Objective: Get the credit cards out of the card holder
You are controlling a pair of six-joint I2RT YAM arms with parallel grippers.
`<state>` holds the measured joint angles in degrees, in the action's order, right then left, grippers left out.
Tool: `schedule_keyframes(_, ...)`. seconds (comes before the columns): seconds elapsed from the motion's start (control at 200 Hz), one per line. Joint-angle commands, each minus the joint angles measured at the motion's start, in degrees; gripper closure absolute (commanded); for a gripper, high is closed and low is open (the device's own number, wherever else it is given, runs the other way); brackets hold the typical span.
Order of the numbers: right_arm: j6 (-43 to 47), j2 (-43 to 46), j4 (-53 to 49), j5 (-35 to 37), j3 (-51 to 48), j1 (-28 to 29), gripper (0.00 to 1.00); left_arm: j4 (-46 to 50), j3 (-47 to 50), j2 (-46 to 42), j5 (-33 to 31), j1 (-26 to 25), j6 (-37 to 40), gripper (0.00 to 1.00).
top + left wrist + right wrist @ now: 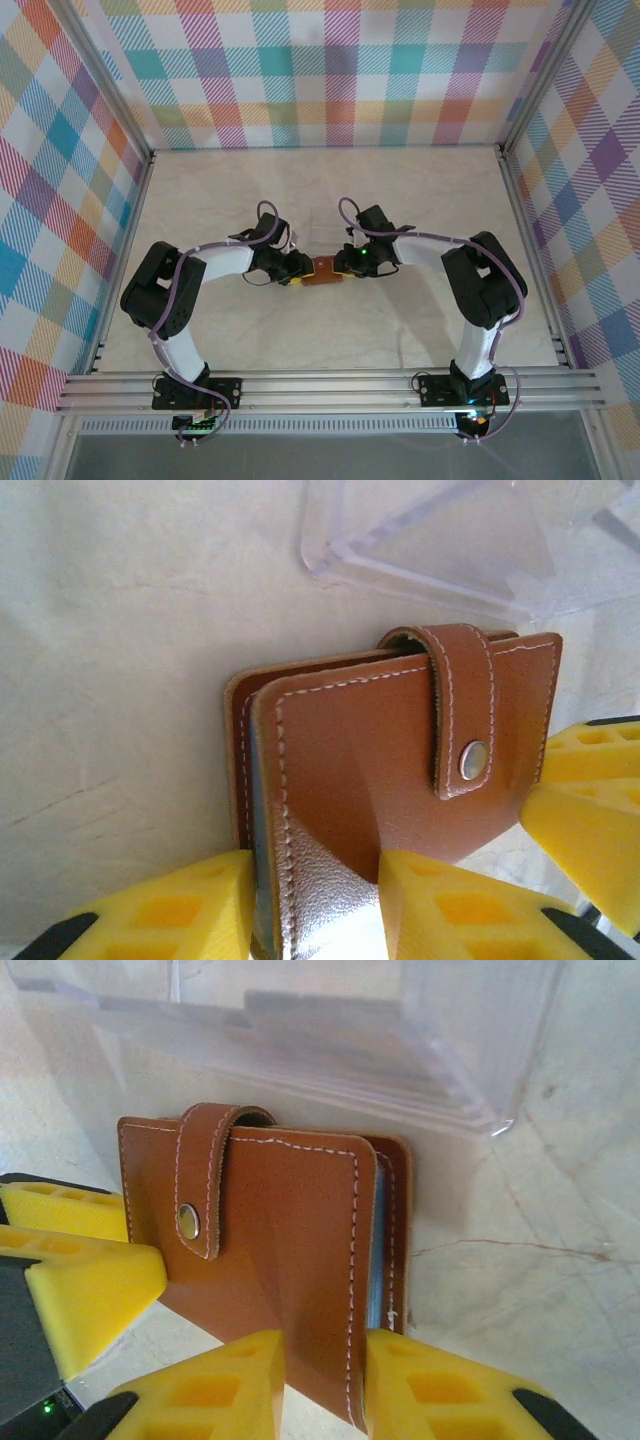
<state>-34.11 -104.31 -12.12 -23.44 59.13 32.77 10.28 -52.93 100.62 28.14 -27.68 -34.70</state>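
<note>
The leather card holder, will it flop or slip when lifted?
Probably fairly stiff: the card holder keeps flat covers. Its glossy leather could slip slightly. The snap tab is fastened, so it likely won't fall open.

camera layout: one overhead, two wrist-mounted
overhead looks down from behind the near edge across the table (330, 190); both wrist cameras sit close, facing the card holder (324, 271) from opposite sides.

The clear box (450, 540) sits on the table (400, 200) (card holder (400, 770) before it).
</note>
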Motion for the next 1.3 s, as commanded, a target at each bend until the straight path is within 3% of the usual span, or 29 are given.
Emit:
schedule_keyframes(0.0, -1.08, 3.41, -1.08, -2.07, -1.09, 2.49, 0.73, 2.07, 0.79, -2.49, 2.58, -1.82, 1.58, 0.64)
schedule_keyframes(0.23, -4.55, 8.62, -2.68, 0.12, -6.04, 7.31, 0.72, 8.91, 3.3, -6.95, 0.51, -2.29, 3.71, 0.64)
schedule_keyframes(0.45, -9.11, 13.86, -4.28, 3.75, -11.54, 12.93, 0.71, 15.92, 4.74, -9.86, 3.04, -3.7, 7.45, 0.64)
schedule_keyframes(0.62, -9.28, 15.89, -7.32, 7.77, -12.05, 13.02, 0.7, 18.74, 6.91, -11.23, 6.62, -7.07, 9.2, 0.63)
schedule_keyframes(0.835, -7.96, 12.38, -7.6, 9.01, -7.74, 12.19, 0.68, 16.19, 8.69, -11.25, 7.99, -12.64, 5.91, 0.63)
schedule_keyframes(0.93, -7.88, 10.73, -7.86, 8.92, -6.14, 11.22, 0.68, 16.03, 8.99, -13.03, 6.52, -13.49, 4.01, 0.62)
schedule_keyframes(1.055, -8.59, 11.92, -11.24, 11.23, -5.23, 11.17, 0.66, 21.15, 7.14, -17.25, -0.82, -13.21, 3.9, 0.6)
schedule_keyframes(1.215, -10.72, 16.04, -14.41, 12.63, -7.63, 11.17, 0.58, 26.65, 3.56, -19.17, -6.67, -10.35, 5.7, 0.6)
schedule_keyframes(1.295, -12.3, 17.01, -14.07, 9.85, -9.01, 11.17, 0.56, 27.23, 1.81, -18.51, -6.92, -8.54, 7.49, 0.58)
